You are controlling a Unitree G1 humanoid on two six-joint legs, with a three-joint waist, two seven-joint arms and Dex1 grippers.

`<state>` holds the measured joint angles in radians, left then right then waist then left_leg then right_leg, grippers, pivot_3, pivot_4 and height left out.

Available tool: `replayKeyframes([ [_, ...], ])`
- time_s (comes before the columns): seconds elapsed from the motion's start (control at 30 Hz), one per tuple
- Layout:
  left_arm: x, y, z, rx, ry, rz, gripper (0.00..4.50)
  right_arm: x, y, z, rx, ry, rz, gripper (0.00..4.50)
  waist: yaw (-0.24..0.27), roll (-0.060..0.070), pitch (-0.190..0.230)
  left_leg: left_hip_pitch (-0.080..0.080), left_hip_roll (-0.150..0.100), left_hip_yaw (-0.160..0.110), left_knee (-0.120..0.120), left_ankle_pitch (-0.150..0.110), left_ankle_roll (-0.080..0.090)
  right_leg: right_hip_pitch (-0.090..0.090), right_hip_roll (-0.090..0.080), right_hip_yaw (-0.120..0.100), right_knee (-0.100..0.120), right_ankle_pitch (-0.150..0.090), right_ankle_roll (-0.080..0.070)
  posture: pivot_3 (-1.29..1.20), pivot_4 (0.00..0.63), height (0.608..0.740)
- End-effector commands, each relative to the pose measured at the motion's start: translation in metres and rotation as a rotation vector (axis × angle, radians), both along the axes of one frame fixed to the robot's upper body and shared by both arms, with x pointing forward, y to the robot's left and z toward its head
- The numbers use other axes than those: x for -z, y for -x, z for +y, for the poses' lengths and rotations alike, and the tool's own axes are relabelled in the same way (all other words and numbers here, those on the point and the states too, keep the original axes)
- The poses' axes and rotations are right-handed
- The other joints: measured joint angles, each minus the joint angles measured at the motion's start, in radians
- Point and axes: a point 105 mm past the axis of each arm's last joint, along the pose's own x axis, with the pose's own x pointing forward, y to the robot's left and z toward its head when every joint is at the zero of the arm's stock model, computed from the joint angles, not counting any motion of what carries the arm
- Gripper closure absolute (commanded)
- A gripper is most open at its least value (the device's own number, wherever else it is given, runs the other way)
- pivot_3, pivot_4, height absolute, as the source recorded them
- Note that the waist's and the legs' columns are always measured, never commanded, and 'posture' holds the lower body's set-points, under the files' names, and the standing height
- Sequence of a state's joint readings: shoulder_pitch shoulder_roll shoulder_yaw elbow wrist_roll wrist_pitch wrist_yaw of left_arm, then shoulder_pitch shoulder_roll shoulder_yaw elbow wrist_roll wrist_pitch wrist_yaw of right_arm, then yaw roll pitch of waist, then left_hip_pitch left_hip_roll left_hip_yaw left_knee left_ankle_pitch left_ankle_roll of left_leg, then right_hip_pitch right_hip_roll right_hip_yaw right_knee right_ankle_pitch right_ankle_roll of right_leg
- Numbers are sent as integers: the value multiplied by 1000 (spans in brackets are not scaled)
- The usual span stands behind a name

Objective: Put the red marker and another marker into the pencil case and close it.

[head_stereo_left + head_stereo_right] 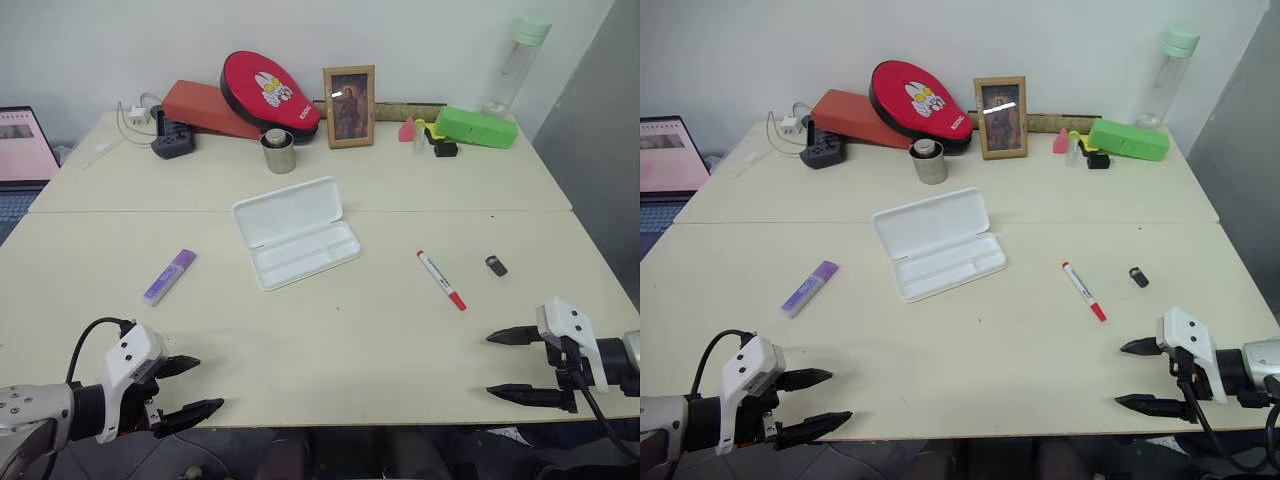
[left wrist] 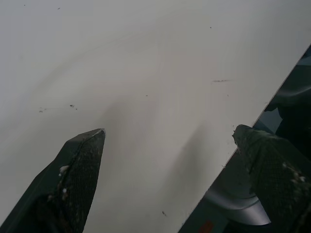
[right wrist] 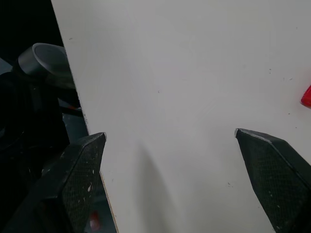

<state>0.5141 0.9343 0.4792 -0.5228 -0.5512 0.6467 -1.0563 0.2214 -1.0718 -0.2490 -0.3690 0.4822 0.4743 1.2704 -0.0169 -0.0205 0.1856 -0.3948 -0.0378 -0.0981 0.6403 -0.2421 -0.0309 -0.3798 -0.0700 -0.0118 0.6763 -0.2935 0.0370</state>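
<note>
On the cream table (image 1: 330, 340), listed from the robot's left to its right:

Laptop (image 1: 22, 150): at the far left edge, screen lit.
Left gripper (image 1: 190, 388): at the near left edge of the table, both black fingers spread wide, released, nothing between them.
Purple highlighter (image 1: 169, 276): lying flat on the left side, well ahead of the left gripper, well apart from the case.
Game controller (image 1: 172, 143): back left, beside a white plug and cable.
Red pad (image 1: 268, 90): leaning at the back wall over an orange-red box (image 1: 205, 108).
Metal cup (image 1: 278, 151): in front of the red pad.
Pencil case (image 1: 296, 231): white, at the table's middle, lid open and laid back, tray empty.
Picture frame (image 1: 349, 106): upright at the back wall.
Red marker (image 1: 441, 279): right of the case, lying at a slant, capped.
Green box (image 1: 476, 127): back right, beside a clear bottle (image 1: 514, 62).
Small black piece (image 1: 496, 265): just right of the red marker.
Right gripper (image 1: 510, 365): at the near right edge, fingers parted wide, released, empty, near the marker but apart from it.
</note>
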Motion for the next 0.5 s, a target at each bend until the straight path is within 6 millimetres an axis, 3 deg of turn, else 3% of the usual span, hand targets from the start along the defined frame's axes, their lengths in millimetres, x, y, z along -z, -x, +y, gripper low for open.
replayKeyframes([
  [0.03, -11, -3, -3, 9, 9, -45, 0, -4, -1, 1, -25, 12, -20, 37, 0, 0, 0, 0, 0, 0, 0, 0, 0, 0, 0, 0, 0, 0, 0, 0, 150, 740],
  [0.5, -13, -6, -5, 13, 11, -36, 0, -4, -1, 2, -24, 13, -24, 37, 1, 0, 0, 0, 0, 0, 0, 0, 0, 0, 0, 0, 0, 0, 0, 0, 150, 740],
])
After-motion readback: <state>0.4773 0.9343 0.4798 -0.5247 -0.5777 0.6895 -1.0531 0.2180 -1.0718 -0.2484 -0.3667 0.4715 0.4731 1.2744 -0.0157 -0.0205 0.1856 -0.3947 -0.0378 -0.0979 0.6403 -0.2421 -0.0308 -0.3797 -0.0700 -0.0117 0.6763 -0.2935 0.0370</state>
